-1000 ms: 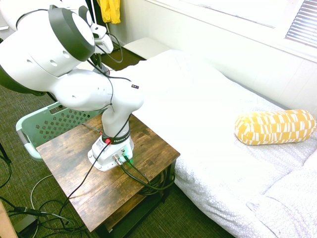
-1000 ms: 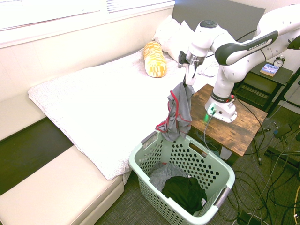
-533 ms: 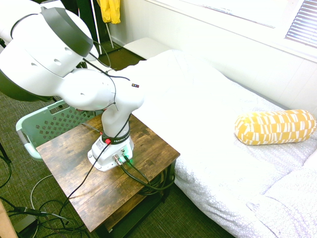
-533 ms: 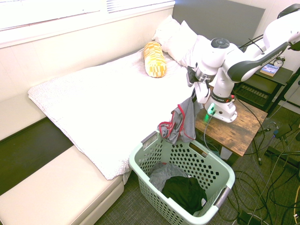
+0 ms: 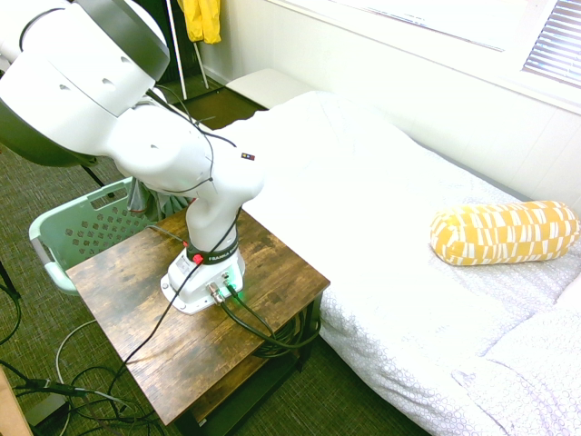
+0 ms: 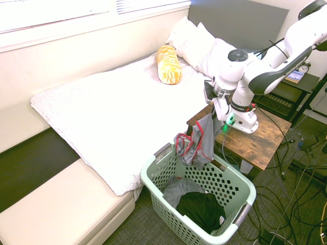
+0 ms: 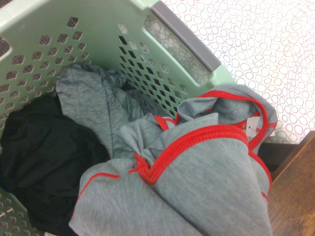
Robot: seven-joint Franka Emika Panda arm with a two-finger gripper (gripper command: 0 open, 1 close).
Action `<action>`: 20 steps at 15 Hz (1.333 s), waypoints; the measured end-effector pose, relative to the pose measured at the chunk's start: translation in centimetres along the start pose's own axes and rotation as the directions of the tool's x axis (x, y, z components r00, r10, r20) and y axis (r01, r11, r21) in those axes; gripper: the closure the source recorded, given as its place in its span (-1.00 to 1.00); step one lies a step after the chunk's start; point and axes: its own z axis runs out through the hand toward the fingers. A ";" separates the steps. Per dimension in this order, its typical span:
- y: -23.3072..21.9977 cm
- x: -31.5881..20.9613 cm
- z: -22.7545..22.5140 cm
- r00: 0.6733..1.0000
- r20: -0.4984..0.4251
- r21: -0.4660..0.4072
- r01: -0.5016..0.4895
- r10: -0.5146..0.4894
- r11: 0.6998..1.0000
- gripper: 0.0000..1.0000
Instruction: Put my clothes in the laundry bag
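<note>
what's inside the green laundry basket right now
A grey garment and a black one lie inside. Whatever is beneath them is covered.

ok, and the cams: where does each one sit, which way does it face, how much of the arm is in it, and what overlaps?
First exterior: high, behind the wooden table, facing across the bed to the windows; arm from upper left, gripper hidden.
Second exterior: high, basket side, facing the headboard; arm from the right, gripper holding the grey shirt.
Wrist: on the wrist, looking down into the basket; no arm visible.
Shared: both exteriors show the yellow pillow; second exterior and wrist both show the black garment.
</note>
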 end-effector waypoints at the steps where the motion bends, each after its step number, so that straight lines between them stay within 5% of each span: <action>1: -0.1 -0.1 0.1 1.000 0.004 -0.002 0.002 -0.002 1.000 -1.00; 9: -0.6 0.2 -0.6 1.000 0.008 0.007 -0.013 0.013 1.000 -1.00; 12: 1.2 7.5 -2.0 0.994 -0.005 0.020 -0.107 0.107 0.994 -1.00; 16: 12.0 22.5 -4.1 0.954 0.001 0.047 -0.299 0.299 0.953 -1.00; 20: 26.4 30.6 -4.5 0.877 0.008 0.069 -0.480 0.480 0.875 -1.00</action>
